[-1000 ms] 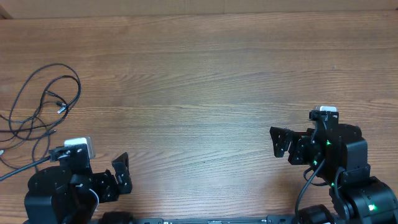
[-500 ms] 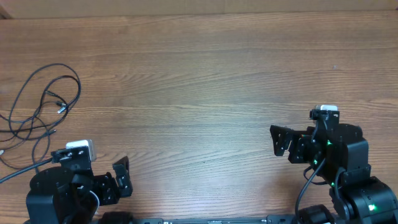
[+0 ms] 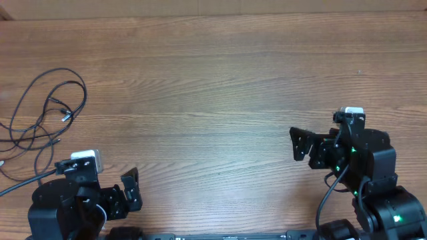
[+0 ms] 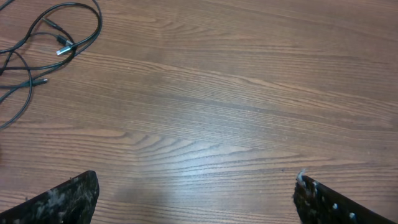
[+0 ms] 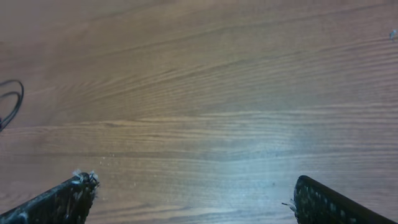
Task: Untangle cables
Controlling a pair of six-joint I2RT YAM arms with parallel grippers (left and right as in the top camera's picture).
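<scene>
The cables (image 3: 50, 107) are thin black cords in loose tangled loops at the far left of the wooden table, with small silvery plug ends. They also show at the top left of the left wrist view (image 4: 59, 34), and one loop shows at the left edge of the right wrist view (image 5: 11, 99). My left gripper (image 3: 131, 189) is open and empty near the front left edge, to the right of and below the cables. My right gripper (image 3: 301, 148) is open and empty at the front right, far from the cables.
The wooden table (image 3: 213, 87) runs across the whole view. The thicker black arm cable (image 3: 17, 181) trails from the left arm's wrist at the front left, close to the lower loops of the cords.
The left arm has stayed almost still. The right arm shifted very slightly. The cables have not moved.
</scene>
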